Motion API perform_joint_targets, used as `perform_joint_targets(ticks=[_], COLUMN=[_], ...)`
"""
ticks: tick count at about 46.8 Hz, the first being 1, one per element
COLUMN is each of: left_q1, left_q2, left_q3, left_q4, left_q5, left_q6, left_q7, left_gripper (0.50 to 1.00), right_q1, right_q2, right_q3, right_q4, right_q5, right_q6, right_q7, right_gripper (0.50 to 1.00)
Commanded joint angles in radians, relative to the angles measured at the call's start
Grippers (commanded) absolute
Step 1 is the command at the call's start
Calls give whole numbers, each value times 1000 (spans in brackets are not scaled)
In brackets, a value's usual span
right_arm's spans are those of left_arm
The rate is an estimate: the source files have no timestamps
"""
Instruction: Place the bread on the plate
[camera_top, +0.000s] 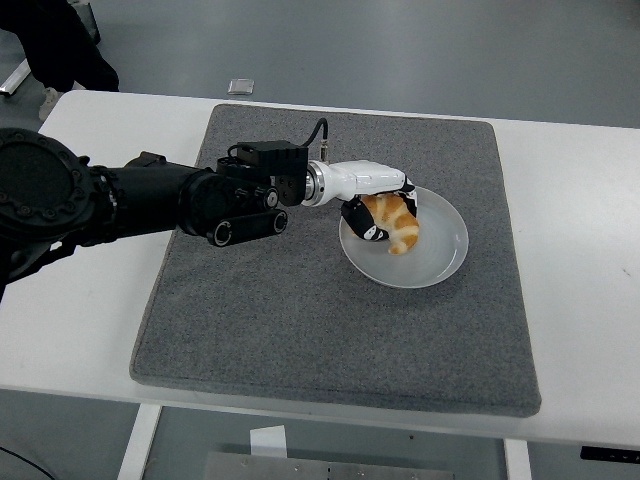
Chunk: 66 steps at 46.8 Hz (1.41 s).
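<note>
A golden croissant-like bread (397, 225) is over the left part of the white plate (440, 250), which sits on the grey mat (330, 330). My left hand (380, 208), white with black fingers, is curled around the bread from the left and above, at the plate's left rim. Whether the bread rests on the plate surface or is held just above it cannot be told. The right arm does not show.
The grey mat covers the middle of the white table (580, 230). A small grey square object (241, 86) lies on the floor beyond the far edge. A person's dark clothing (60, 40) shows at the top left corner.
</note>
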Motion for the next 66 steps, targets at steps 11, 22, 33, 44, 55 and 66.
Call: perform_joint_targets(ticks=[11, 22, 33, 44, 55, 66], left_q1=[12, 15, 21, 35, 31, 6], left_q2=[0, 0, 0, 0, 0, 0], left_q3=[11, 11, 6, -2, -80, -167], left_q4=[1, 1, 11, 9, 5, 1], left_q5=[0, 0, -2, -22, -60, -106], left_q6=[6, 15, 18, 20, 27, 15], left_q7=[0, 1, 1, 1, 1, 1], left_gripper=[500, 500, 722, 902, 996, 999], right_q1=[0, 0, 0, 0, 0, 0], right_q2=[0, 0, 0, 0, 0, 0], right_q3=[0, 0, 0, 0, 0, 0], right_q4=[0, 0, 0, 0, 0, 1], right_q5=[0, 0, 0, 0, 0, 0], right_q6=[0, 0, 0, 0, 0, 0], right_q7=[0, 0, 0, 0, 0, 0], right_gripper=[954, 952, 952, 952, 952, 952])
